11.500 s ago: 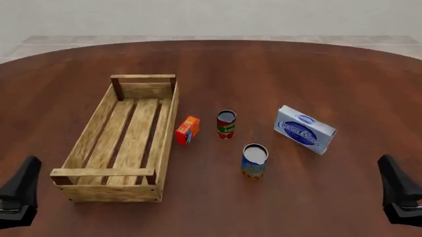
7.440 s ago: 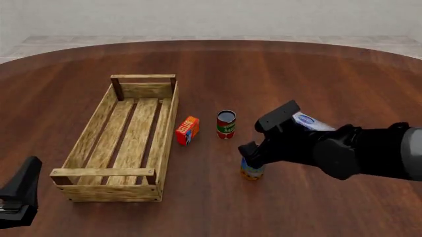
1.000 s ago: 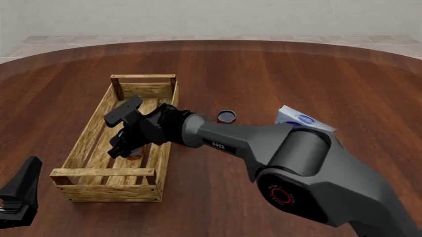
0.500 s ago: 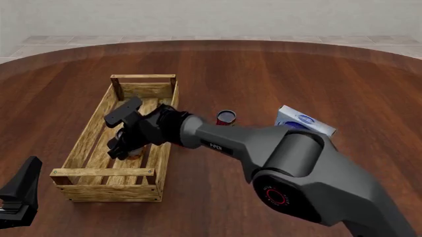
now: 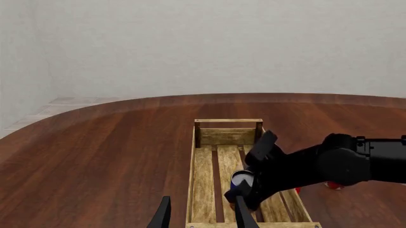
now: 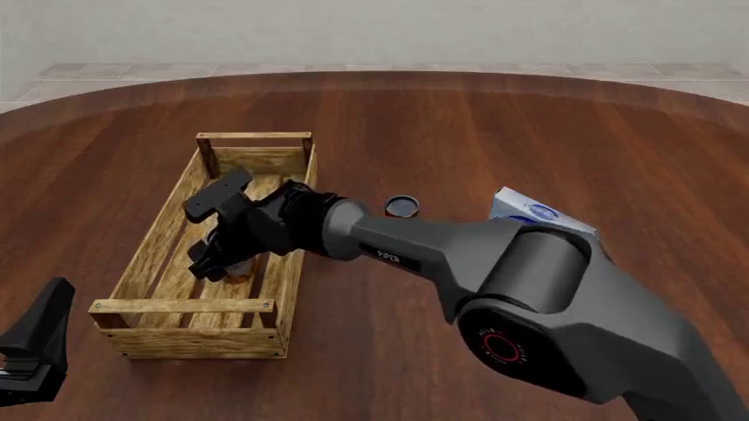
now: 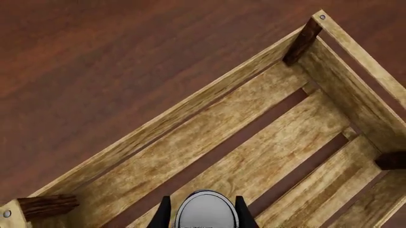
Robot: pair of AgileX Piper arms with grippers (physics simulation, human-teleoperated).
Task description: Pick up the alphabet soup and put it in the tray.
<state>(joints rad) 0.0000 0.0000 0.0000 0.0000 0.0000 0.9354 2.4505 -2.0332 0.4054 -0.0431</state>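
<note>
Two grippers appear: the left gripper [image 6: 30, 351] idles unchanged at lower left, fingers parted and empty; the right gripper [image 6: 217, 260], barely shifted, stays closed on the alphabet soup [image 7: 206, 212] above the tray [image 6: 158, 239] floor. "PIPER" marks the right arm [image 6: 468, 263]. Beyond, a dark-topped can [image 6: 402, 206] and white-blue box [image 6: 532, 216].

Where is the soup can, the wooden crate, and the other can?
alphabet soup [image 7: 206, 210], right wrist view, on its silver top.
tray [image 6: 255, 140], front view, on its far end bar.
red can [image 6: 402, 206], front view, on its grey top.
</note>
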